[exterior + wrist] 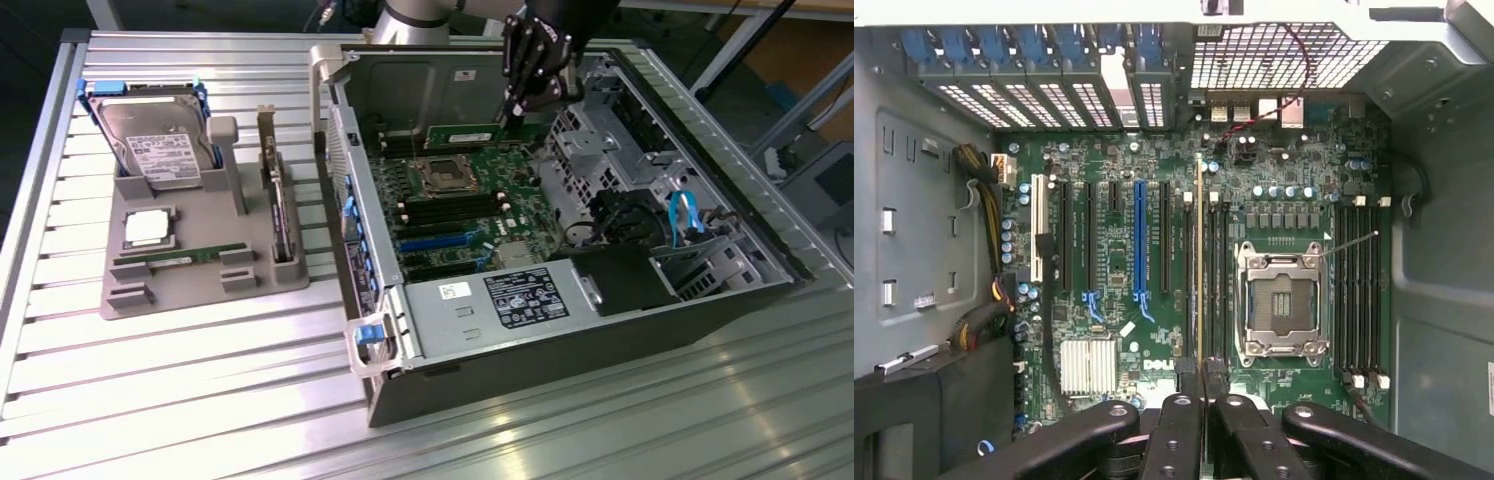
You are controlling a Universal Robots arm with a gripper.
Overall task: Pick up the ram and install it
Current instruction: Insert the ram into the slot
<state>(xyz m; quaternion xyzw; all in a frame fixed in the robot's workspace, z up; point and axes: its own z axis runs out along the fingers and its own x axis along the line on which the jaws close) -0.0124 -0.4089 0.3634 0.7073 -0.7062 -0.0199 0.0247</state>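
– While the gripper point(515, 105) pinched the ram point(470, 133) over the motherboard point(501, 190) inside the open case point(561, 360), what risk did the exterior view suggest?
– A tilted stick could have missed its slot (or jammed against a latch).
– And the wrist view?
– Edge-on, the ram point(1200, 250) looked thin, green-gold, upright between the fingers point(1176, 440), above the memory slots point(1212, 270) beside the CPU socket point(1282, 305); off-line pressing might have bent it

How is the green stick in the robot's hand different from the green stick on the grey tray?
The held stick hangs inside the case; the tray stick rests outside, in the tray. The hand pinches the held stick; the tray stick lies free. Both are long, thin and green.
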